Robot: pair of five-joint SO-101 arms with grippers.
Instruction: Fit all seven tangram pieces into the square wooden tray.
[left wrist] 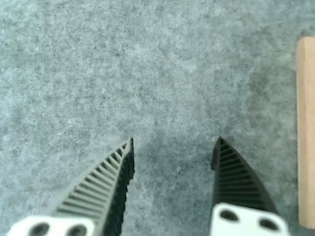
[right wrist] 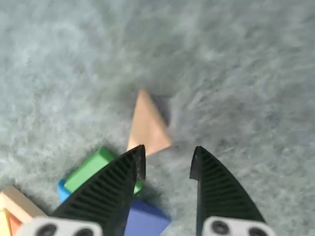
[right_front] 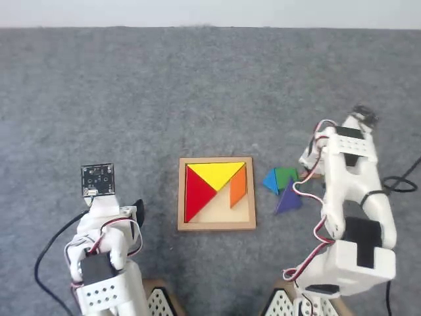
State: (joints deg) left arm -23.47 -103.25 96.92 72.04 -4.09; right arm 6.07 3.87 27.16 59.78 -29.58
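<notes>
A fixed high camera looks steeply down over the grey felt table [right_front: 131, 99], wooden tray [right_front: 216, 226] at lower centre. Wrist cameras sit close above the felt, sighting past the left gripper [left wrist: 174, 140] and right gripper [right wrist: 168, 148]; each catches a piece of the tray's frame.

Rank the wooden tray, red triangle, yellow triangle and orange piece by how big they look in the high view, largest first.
1. wooden tray, clearly the largest.
2. red triangle and yellow triangle: they look about the same size, so they tie.
3. orange piece, the smallest.
</notes>
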